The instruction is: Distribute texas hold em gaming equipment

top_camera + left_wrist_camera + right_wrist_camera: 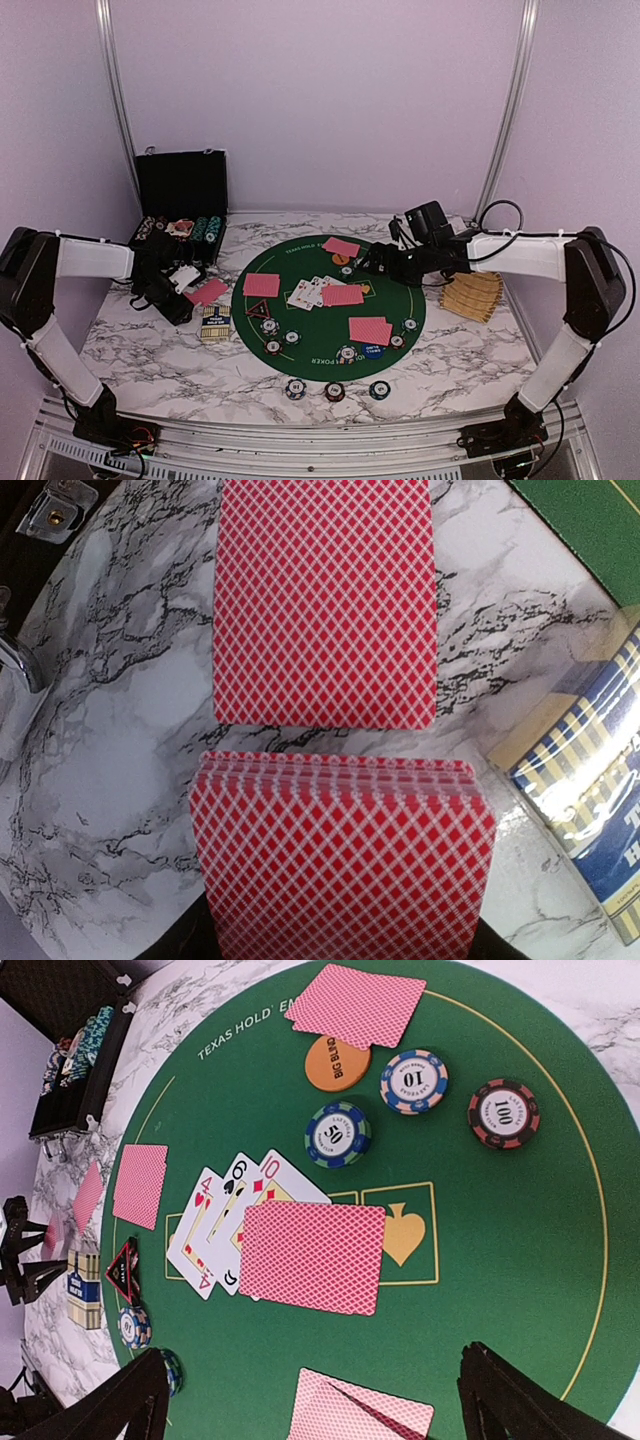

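Left fingers (pixel 175 950): I see them closed on a stack of red cards (pixel 340 865), over the left side of the table (pixel 150 350).
Loose card (pixel 325 600): It lies face down on the table just beyond the stack, not touching it.
Card box (pixel 590 790): Blue and gold, to the right of the loose card, beside the green mat (pixel 400 300).
Right fingers (pixel 125 1405): Wide open and holding nothing, above the far right part of the mat.
Face-up cards (pixel 225 1220): A four, a queen and a ten lie in the middle of the mat, with a red card partly over them.
Orange button (pixel 337 1063): At the far side of the mat, with three chips (pixel 413 1081) next to it.
Triangle (pixel 263 307): On the left part of the mat.
Near chips (pixel 334 391): Three in a row on the table, near the mat's near edge.
Black case (pixel 182 190): Open, at the far left.
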Motion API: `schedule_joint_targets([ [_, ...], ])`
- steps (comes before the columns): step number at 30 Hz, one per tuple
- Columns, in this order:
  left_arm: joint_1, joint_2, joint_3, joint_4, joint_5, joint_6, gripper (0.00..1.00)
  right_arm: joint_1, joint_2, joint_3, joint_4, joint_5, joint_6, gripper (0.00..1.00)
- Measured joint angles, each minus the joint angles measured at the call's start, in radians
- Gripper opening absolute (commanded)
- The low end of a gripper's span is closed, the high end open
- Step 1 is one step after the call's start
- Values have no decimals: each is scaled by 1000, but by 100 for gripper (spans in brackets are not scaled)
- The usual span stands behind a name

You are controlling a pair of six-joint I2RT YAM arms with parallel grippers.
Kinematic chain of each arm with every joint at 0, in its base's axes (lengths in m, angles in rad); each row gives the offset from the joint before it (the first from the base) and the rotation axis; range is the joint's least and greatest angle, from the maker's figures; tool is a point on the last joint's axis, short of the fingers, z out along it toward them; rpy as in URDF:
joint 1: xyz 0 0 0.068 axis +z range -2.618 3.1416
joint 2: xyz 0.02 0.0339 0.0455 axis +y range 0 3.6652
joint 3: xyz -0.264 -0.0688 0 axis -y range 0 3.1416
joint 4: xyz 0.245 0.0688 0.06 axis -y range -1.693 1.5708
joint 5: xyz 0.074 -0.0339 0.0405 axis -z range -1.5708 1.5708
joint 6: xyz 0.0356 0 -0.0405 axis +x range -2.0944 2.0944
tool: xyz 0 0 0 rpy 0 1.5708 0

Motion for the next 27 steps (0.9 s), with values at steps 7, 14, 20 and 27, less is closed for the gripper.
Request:
schedule_joint_targets([
  [7, -3, 3, 0, 13, 4, 0, 73, 0, -25, -12, 0, 1, 1, 99],
  [14, -6, 1, 2, 18, 11, 1, 98, -1, -40, -13, 0, 4, 1, 99],
  [20, -7, 1, 10, 4, 12, -1, 99, -10, -55, -16, -1, 13, 1, 99],
  [27, -7, -7, 74, -45, 11, -36, 99, -35, -111, -47, -5, 63, 0, 99],
])
